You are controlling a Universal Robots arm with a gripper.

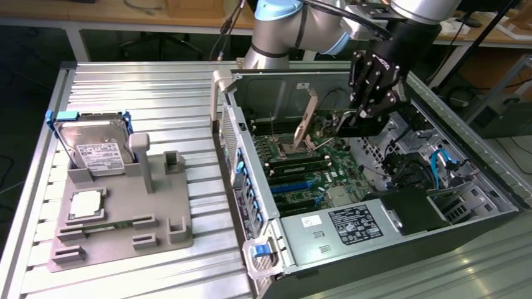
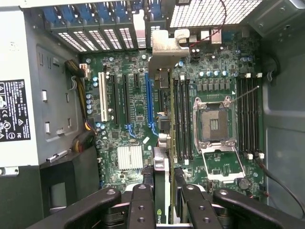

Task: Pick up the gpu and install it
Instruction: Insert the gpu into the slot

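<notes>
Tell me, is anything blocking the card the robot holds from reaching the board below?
Nothing visible does. The gripper is shut on the gpu, held edge-on over the motherboard; the slots nearby look empty. The spot directly under the gpu is hidden.

Upright gpu [image 1: 308, 120], apparently unseated

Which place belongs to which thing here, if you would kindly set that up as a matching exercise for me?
Things:
1. gpu
2. hard drive
3. processor socket

Places:
A. standing upright in the grey fixture, outside the case
B. on the motherboard, empty
C. edge-on inside the case, clamped in the gripper

Pairs: 1-C, 2-A, 3-B.
</notes>
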